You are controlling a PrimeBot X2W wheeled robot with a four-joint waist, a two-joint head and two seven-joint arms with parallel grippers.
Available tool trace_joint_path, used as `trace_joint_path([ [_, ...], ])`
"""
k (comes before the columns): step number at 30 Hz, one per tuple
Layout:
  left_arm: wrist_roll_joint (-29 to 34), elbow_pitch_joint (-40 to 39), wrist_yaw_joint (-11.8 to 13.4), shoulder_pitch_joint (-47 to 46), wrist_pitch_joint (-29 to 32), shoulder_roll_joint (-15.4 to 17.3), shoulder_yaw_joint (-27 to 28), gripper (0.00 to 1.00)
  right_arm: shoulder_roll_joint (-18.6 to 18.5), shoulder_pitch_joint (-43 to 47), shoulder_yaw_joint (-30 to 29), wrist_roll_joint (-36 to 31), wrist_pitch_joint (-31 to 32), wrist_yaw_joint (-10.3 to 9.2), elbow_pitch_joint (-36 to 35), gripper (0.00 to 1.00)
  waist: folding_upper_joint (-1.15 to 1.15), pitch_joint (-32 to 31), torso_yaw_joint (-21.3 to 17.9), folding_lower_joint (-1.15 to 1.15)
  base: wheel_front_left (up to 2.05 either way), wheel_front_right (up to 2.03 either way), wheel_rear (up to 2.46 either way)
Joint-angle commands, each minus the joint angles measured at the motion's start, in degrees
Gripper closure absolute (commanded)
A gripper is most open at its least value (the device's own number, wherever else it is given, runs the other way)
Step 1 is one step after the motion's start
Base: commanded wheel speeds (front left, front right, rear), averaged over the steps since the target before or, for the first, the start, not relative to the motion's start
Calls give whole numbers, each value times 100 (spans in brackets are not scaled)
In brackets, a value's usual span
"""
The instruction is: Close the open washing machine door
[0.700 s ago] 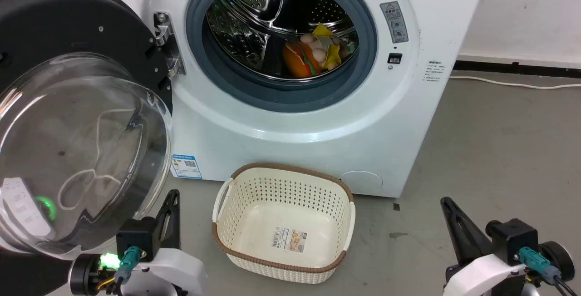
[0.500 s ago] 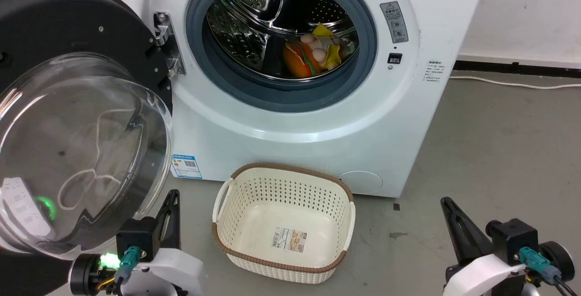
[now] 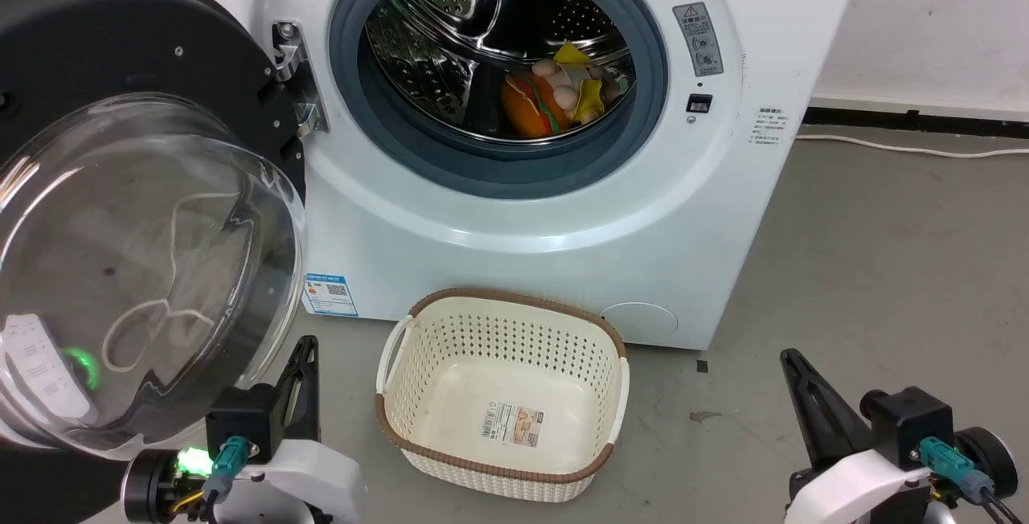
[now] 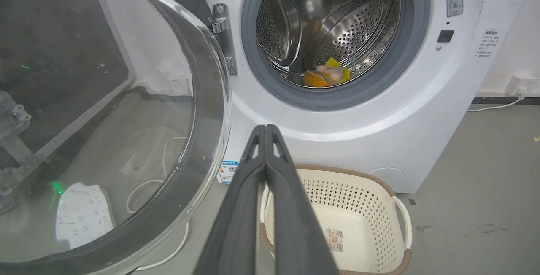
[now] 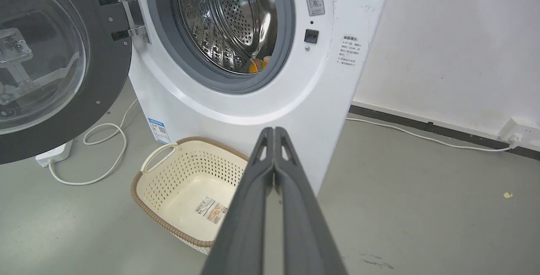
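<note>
The washing machine door [image 3: 137, 267] stands swung wide open at the left, its clear bulging glass bowl facing me inside a glossy black rim [image 3: 104, 34]. A metal hinge [image 3: 293, 78] ties it to the white machine. The door also shows in the left wrist view [image 4: 105, 119] and the right wrist view [image 5: 46, 60]. My left gripper [image 3: 308, 343] is shut and empty, low at the bottom left just beside the bowl's lower edge. My right gripper [image 3: 789, 357] is shut and empty at the bottom right, far from the door. Its fingers [image 5: 274, 140] are pressed together.
The grey-ringed steel drum mouth [image 3: 498, 66] holds soft toys [image 3: 555, 94]. A cream perforated basket [image 3: 502, 391] sits on the grey floor before the machine, between my arms. A white cable [image 5: 101, 148] and power strip lie on the floor under the door.
</note>
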Motion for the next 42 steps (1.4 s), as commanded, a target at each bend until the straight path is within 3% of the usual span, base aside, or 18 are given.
trace_joint_path([
  [1,9,-24,-25,73,2,-1,3,100,0,-82,-2,-42,2,5,-26,100,0,0,0,0,0,0,0],
  [30,9,-24,-25,73,2,-1,3,100,0,-82,-2,-42,2,5,-26,100,0,0,0,0,0,0,0],
  [31,0,0,0,0,0,0,2,0,0,0,1,0,0,0,0,0,0,0,0,0,0,0,0],
  [42,-149,13,-6,45,-87,0,-30,0,0,45,34,147,-94,0,47,0,0,0,10,0,0,0,0],
])
